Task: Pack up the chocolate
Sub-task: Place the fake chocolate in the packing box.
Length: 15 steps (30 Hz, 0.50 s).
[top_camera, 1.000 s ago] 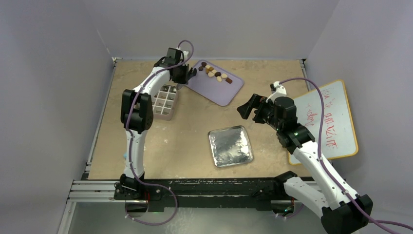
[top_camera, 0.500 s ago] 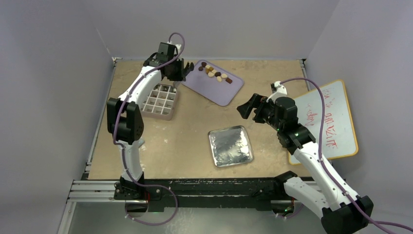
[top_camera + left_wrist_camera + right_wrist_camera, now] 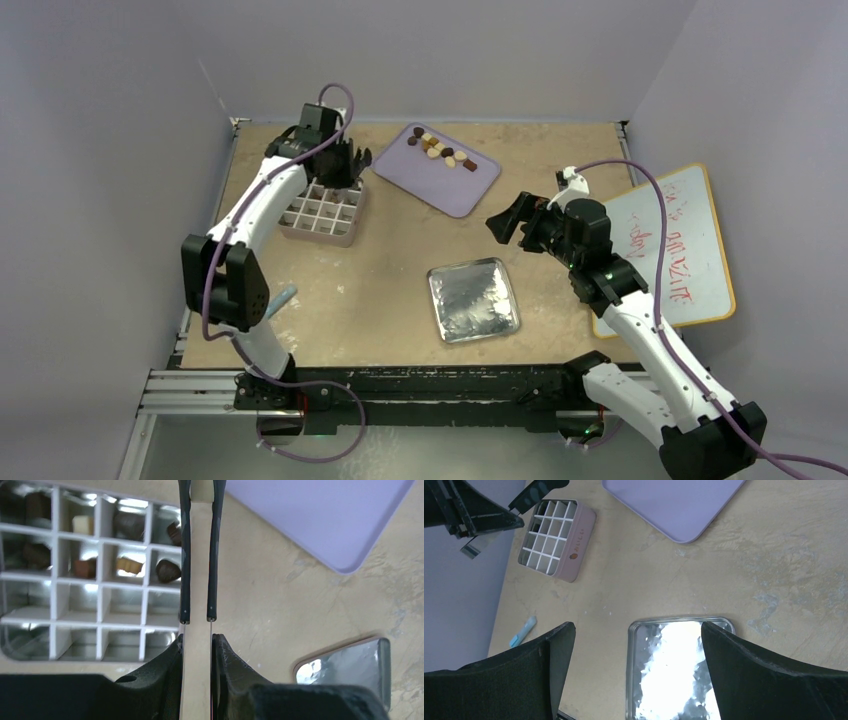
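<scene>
Beside the left end effector (image 3: pixel 197 645), clenched on black tweezers (image 3: pixel 185 555), brown and cream chocolate (image 3: pixel 167 571) sits in box (image 3: pixel 330 237) cells, more on the tray (image 3: pixel 478 185) it has left. The right end effector (image 3: pixel 634 645) gapes.

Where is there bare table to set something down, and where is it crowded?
Free: table between box, tray and tin; also left of tin. Crowded: far left, left hand with tweezers beside box; chocolates on tray's far end.
</scene>
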Each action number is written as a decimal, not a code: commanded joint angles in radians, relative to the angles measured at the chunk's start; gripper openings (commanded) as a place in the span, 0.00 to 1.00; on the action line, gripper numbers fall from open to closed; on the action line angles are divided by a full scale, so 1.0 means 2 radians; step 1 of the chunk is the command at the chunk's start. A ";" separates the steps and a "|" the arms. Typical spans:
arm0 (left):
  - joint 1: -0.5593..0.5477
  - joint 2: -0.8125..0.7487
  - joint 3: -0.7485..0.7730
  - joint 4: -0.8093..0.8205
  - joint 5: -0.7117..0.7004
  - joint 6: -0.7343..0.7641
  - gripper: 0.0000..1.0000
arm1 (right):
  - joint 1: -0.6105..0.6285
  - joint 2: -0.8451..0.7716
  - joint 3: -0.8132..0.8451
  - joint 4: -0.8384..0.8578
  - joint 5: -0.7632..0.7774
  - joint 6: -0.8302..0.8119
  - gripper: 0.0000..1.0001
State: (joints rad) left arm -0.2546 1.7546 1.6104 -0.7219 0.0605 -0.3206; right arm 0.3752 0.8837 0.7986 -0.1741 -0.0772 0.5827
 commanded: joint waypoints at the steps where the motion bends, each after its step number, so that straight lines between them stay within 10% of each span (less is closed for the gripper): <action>1: 0.033 -0.071 -0.041 -0.011 -0.019 -0.016 0.07 | 0.003 0.004 0.007 0.010 -0.010 -0.002 0.97; 15: 0.112 -0.184 -0.140 -0.053 -0.059 -0.032 0.09 | 0.003 0.019 0.009 0.016 -0.023 -0.002 0.98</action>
State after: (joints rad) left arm -0.0616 1.4548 1.3670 -0.8032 -0.0067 -0.3569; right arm 0.3752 0.9192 0.7982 -0.1745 -0.1009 0.5827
